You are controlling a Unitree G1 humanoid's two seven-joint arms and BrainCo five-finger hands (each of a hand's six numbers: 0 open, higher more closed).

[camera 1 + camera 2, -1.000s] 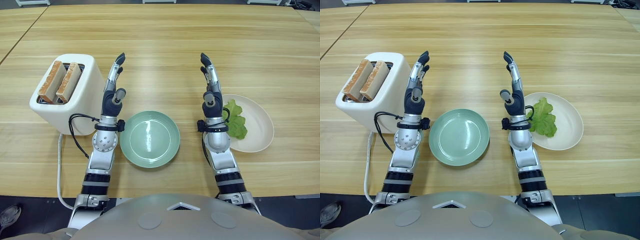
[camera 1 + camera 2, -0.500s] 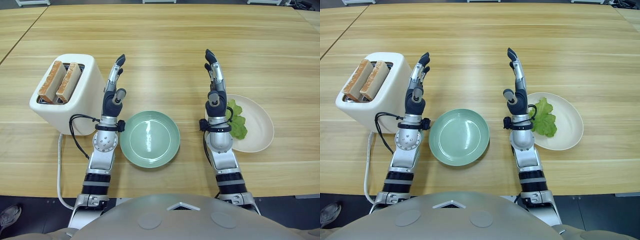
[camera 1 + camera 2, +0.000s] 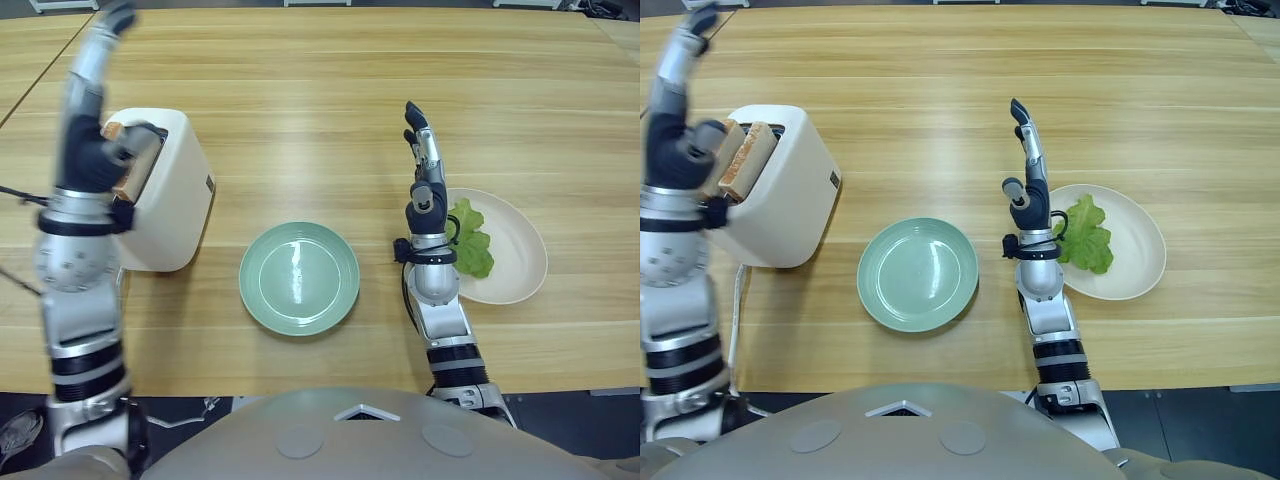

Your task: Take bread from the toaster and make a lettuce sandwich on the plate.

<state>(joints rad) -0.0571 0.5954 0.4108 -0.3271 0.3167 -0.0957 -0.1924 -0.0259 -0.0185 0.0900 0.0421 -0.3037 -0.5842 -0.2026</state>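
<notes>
A cream toaster stands at the left with two slices of bread upright in its slots. My left hand is raised over the toaster's left side, open, partly covering the slices. An empty green plate lies in the middle near the front edge. A lettuce leaf rests on a cream plate at the right. My right hand stands upright and open just left of that plate, holding nothing.
The toaster's cable trails off the table's front edge at the left. Bare wooden tabletop stretches behind the plates and toaster.
My left arm has swung up and to the left, from beside the toaster's right side to above its left side. The right hand has barely moved.
</notes>
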